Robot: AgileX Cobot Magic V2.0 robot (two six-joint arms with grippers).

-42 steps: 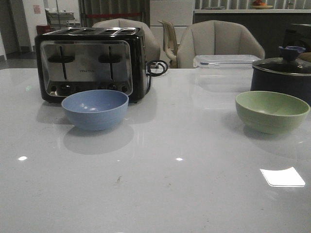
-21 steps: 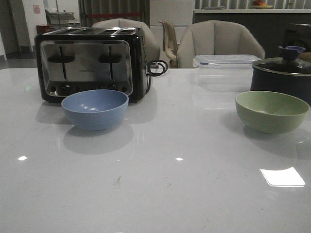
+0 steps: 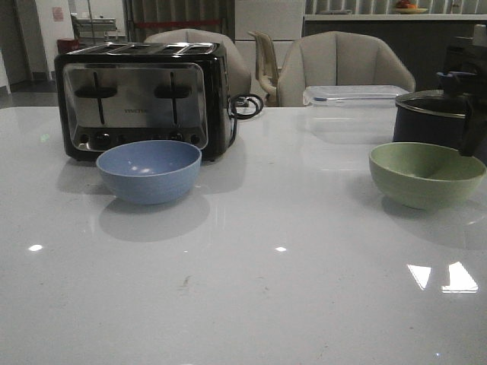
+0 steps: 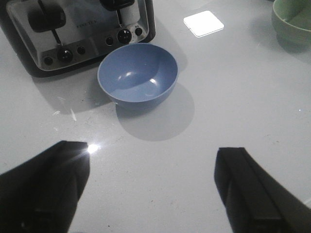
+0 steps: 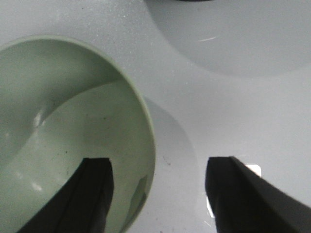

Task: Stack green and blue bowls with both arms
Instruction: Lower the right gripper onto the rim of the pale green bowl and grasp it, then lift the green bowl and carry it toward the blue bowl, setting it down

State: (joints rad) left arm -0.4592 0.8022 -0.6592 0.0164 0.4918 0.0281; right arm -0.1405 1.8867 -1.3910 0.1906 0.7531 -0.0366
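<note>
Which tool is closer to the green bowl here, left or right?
Right. The right tool is open and straddles the rim of the green bowl, one finger inside it. The left tool is open near the blue bowl, far across the table.

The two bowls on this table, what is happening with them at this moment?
Nothing is held yet. The right gripper is open and straddles the rim of the green bowl, one finger inside and one outside. The left gripper is open above the table, short of the blue bowl by the toaster.

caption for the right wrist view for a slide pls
Open right gripper straddling the green bowl's rim, one finger inside and one outside, above the white table.
</note>
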